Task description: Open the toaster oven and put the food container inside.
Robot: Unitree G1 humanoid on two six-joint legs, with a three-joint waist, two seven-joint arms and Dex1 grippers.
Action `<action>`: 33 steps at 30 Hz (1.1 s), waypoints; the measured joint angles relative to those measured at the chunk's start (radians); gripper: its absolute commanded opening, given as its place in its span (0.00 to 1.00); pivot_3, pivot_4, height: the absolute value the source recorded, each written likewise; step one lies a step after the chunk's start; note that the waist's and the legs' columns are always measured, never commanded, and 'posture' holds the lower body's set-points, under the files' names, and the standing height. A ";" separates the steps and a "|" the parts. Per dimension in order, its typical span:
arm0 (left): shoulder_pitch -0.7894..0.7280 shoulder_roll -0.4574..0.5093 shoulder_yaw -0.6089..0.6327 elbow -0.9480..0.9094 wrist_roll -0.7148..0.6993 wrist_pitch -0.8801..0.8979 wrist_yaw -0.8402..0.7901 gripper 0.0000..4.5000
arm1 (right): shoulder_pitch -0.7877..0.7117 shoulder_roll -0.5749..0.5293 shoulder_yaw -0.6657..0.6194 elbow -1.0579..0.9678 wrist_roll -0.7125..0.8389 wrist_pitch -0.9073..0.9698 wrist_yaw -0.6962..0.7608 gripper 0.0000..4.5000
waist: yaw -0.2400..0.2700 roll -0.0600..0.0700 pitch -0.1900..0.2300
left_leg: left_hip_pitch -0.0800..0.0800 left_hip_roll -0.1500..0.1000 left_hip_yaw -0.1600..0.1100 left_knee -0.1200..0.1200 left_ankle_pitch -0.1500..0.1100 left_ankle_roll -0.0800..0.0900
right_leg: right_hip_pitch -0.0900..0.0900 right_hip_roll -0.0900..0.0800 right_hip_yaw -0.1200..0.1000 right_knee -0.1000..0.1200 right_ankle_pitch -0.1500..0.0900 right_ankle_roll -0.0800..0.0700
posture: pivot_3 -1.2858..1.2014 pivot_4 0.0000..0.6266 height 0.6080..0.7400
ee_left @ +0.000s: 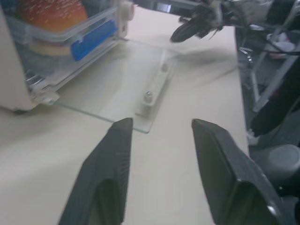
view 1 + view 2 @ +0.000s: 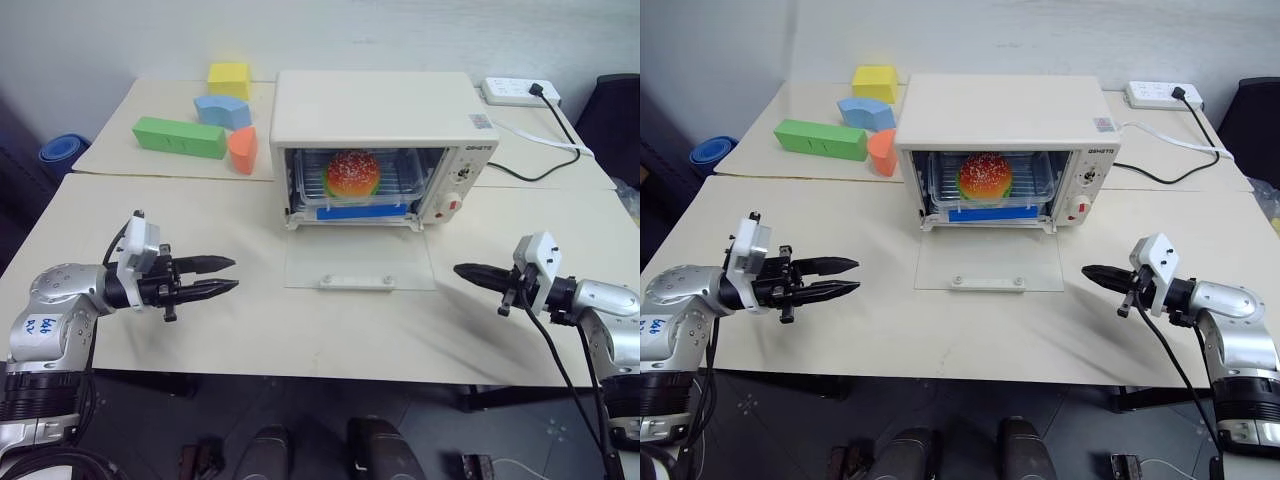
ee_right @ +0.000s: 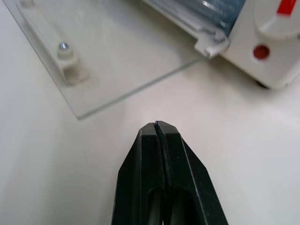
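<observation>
Tabletop carries the toaster oven, its glass door lying flat open, stiff and likely fragile, best taken by the bar handle. Food container sits inside the oven; it looks light, rigid and slick, best gripped along its sides by the clips. Left gripper hangs off to the left with jaws parted and empty; right gripper, opposite, has jaws closed on nothing.

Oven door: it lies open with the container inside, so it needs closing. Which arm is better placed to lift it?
Right, marginally: its tool is lower and nearer the door's edge. Both flank the door.
</observation>
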 measured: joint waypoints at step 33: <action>0.029 -0.125 0.143 -0.088 -0.146 0.127 0.313 1.00 | -0.254 0.269 -0.132 -0.146 0.363 0.240 -0.203 0.21 | 0.003 0.002 0.001 | -0.002 -0.001 -0.001 -0.001 0.001 -0.003 | -0.002 -0.001 -0.001 0.000 0.000 0.000 | 0.52 0.24 1.00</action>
